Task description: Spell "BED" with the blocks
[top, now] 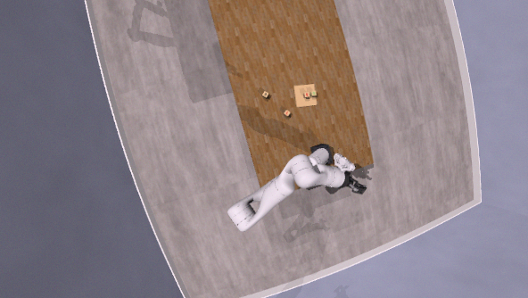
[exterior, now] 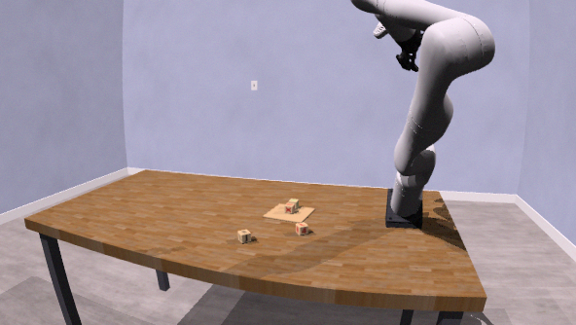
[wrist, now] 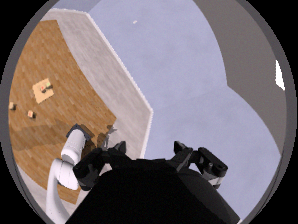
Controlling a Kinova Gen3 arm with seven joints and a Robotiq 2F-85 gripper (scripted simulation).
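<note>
Lavender walls enclose a wooden tabletop (exterior: 146, 204) where a tan mat (exterior: 275, 213) lies near the middle, towards the arm's base. Two blocks (exterior: 291, 207) sit touching on it; their letters are too small to read. Two loose blocks rest off the mat nearer the front edge, one red-marked (exterior: 302, 228) just beside it, one paler (exterior: 244, 236) farther out. High above the base end, the jaws (exterior: 408, 62) stand wide and hold nothing. Nothing seems started: the next move likely calls for identifying the missing letter's block, then descending over it.
</note>
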